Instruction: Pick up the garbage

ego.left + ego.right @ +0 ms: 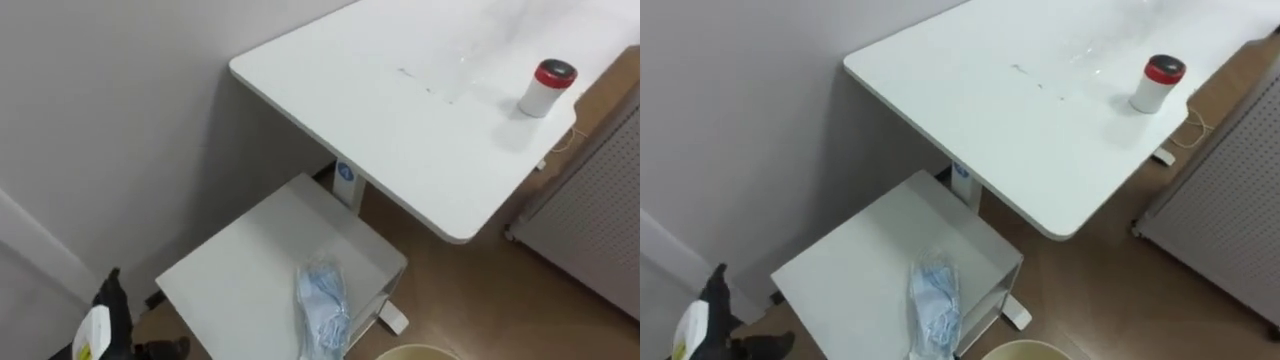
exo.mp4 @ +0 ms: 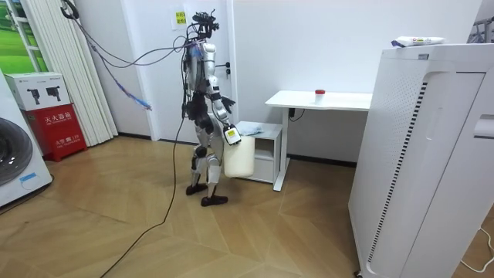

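A crumpled pale blue piece of garbage [image 1: 322, 305] lies near the front edge of a low white side cabinet [image 1: 240, 270] under the desk's corner. I stand close to this cabinet, seen from the room view [image 2: 258, 131]. A cream bin [image 2: 239, 158] hangs at my hip, off the floor, and its rim [image 1: 415, 352] shows just below the cabinet. My right hand [image 2: 230, 136] is at the bin's top. My left hand [image 1: 108, 305] is low at the left, beside the wall and well left of the blue garbage.
A white desk [image 1: 400, 120] stands above and behind the cabinet, carrying a white canister with a red cap [image 1: 546, 88]. A grey perforated panel [image 1: 600, 220] stands to the right on the wood floor. A tall white appliance [image 2: 424, 154] fills the room view's right.
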`<state>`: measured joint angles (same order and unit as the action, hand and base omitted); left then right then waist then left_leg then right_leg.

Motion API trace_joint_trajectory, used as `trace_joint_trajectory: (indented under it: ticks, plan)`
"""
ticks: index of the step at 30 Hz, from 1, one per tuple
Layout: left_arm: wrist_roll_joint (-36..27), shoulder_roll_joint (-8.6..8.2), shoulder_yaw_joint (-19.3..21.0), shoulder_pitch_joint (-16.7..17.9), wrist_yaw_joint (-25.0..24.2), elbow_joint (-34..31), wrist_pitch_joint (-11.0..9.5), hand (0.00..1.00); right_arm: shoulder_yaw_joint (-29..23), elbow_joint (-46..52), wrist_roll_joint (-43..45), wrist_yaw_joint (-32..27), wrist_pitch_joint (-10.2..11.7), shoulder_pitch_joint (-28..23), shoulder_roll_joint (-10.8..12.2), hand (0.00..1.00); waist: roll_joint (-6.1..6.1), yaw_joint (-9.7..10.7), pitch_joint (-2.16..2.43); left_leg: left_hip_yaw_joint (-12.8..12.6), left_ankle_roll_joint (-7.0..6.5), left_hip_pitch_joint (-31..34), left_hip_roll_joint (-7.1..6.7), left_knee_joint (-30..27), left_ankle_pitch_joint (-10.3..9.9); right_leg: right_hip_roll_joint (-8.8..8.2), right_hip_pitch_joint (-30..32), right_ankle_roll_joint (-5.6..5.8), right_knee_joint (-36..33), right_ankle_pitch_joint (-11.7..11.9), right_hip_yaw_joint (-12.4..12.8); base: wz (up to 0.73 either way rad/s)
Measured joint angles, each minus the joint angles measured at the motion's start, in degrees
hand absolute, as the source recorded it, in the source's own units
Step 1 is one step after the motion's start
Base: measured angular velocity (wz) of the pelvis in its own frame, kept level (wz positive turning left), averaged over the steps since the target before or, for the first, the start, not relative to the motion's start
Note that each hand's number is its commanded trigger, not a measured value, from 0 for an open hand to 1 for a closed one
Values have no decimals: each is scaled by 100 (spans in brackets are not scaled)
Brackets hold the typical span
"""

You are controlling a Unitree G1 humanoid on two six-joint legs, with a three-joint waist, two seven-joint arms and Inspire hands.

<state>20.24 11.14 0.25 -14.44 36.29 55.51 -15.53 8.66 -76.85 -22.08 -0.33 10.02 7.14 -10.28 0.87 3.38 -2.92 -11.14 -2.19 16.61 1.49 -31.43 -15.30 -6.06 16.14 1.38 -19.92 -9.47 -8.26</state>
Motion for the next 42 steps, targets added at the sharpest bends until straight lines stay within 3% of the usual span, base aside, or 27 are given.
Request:
trace_joint_trajectory:
  ticks: [1, 2, 3, 4, 6, 9, 16, 18, 24, 30, 42]
  plan:
    - [-46, 2, -48, -98, 39, 50, -30, 0, 33, -4, -20, -15, -3, 61, 3, 100, 20, 30, -99, 31, 102, 268, 25, -340, -40, -4, 7, 10, -5, 3, 212, 14]
    - [-131, -14, -172, -263, 72, 120, -87, 0, 57, -19, -29, -36, -3, 174, -28, 100, -82, 158, -101, 164, 211, 754, 149, -26, 21, 31, 199, 40, -130, 7, 357, 21]
    - [-187, -15, -363, -524, 67, 140, -96, 0, 58, 8, -46, -57, -14, 259, -66, 100, -160, 150, -136, 90, -26, 1159, 384, 199, 384, 88, 570, 162, -539, -128, 390, 13]
    - [-191, 2, -430, -621, 68, 141, -97, 0, 84, 6, -63, -77, -23, 319, -56, 100, -93, 99, -134, -37, -50, 1248, 384, 102, 397, 43, 748, 200, -703, -190, 412, -16]
    - [-203, 20, -715, -917, 144, 386, -109, 0, 162, 36, -179, -61, -34, 523, -55, 100, -43, 113, -125, -160, -125, 1509, 368, -16, 382, -86, 1127, 211, -855, -209, 135, -27]
    - [-198, 10, -1007, -1156, 158, 534, -107, 0, 271, 132, -259, -27, -137, 611, -54, 100, -98, 263, -152, -182, -168, 1691, 385, -127, 351, -94, 1361, 176, -1087, -204, 36, -11]
    - [-251, 12, -1100, -1524, 312, 578, -113, 0, 429, 338, -454, -151, -110, 637, -101, 100, -185, 496, -173, -289, -117, 1997, 513, -354, 345, -89, 1835, 20, -1457, -242, 55, -14]
    - [-421, 10, -1288, -1690, 325, 865, -122, 0, 636, 404, -572, -154, -68, 648, -101, 100, -183, 597, -176, -315, -116, 2049, 560, -433, 365, -66, 1926, -25, -1570, -269, 75, -5]
    - [-459, 10, -1657, -1724, 314, 966, -120, 0, 806, 658, -661, -214, -6, 633, -104, 100, -213, 810, -191, -348, -84, 2331, 675, -657, 317, -18, 2229, -93, -1797, -336, 98, -4]
    - [-480, -39, -1951, -1725, 143, 960, -113, 0, 817, 839, -736, -268, 51, 634, -108, 100, -210, 895, -189, -350, -58, 2637, 678, -825, 274, -22, 2592, -123, -2000, -400, 150, -1]
    - [-501, -167, -1959, -1728, 19, 961, -113, 0, 924, 843, -899, -260, 60, 642, -107, 100, -168, 948, -209, -343, -26, 2705, 665, -831, 236, -4, 2653, -124, -2009, -450, 158, 0]
